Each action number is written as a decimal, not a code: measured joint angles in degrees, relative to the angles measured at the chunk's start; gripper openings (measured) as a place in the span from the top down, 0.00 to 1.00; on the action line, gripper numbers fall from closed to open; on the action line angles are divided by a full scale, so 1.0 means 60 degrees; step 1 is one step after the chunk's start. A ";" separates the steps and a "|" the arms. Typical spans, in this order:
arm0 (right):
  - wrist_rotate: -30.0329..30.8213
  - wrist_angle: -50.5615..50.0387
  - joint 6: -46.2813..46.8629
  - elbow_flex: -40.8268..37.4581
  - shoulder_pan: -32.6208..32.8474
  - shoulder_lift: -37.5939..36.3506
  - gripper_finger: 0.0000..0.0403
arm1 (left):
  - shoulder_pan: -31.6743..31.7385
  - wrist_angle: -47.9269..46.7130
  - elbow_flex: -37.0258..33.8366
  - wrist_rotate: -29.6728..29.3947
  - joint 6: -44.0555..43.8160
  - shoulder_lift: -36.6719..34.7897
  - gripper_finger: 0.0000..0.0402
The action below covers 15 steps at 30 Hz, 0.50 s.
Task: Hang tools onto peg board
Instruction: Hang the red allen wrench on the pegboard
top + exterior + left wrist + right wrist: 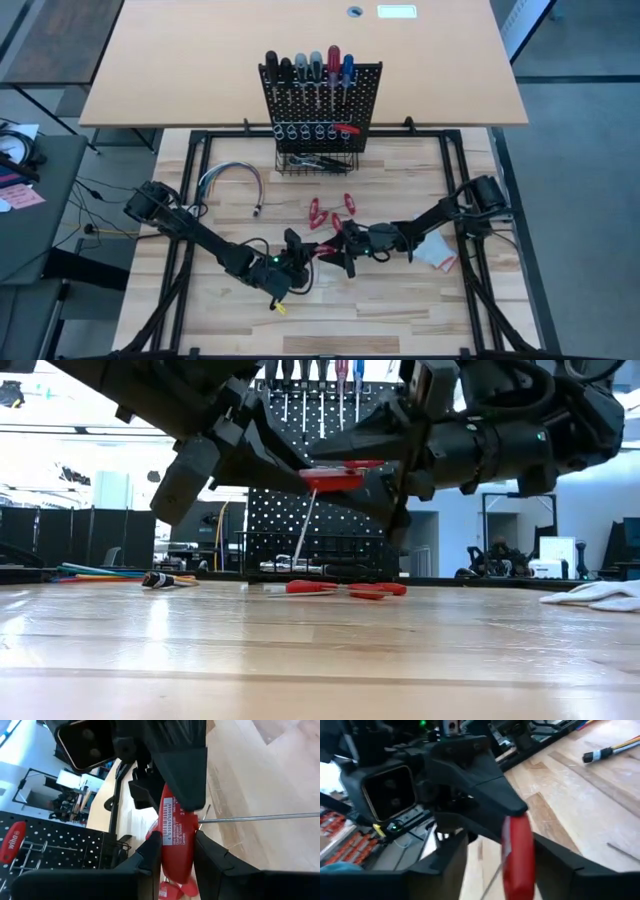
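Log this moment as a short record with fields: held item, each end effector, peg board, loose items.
held item: red-handled screwdriver, lifted off the table, shaft angled down
left end effector: shut on the handle
right end effector: fingers either side of the same handle, contact unclear
peg board: upright, screwdrivers already hung in its rings
loose items: red tools on the table, wire bundle, white glove
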 joint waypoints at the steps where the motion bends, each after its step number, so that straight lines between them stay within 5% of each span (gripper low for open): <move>1: -0.0004 -0.0085 -0.0020 0.0069 0.0000 0.0000 0.55 | -0.0013 -0.0001 0.0000 -0.0004 0.0000 -0.0010 0.83; 9: 0.0642 -0.0847 -0.0692 0.0396 0.0204 -0.0002 0.87 | -0.0025 -0.0067 0.0000 0.0010 -0.0041 -0.0015 0.82; 15: 0.2088 -0.1585 -0.1911 0.0371 0.0642 -0.0866 0.87 | 0.0022 -0.0914 0.0007 0.0110 -0.1908 -0.0011 0.49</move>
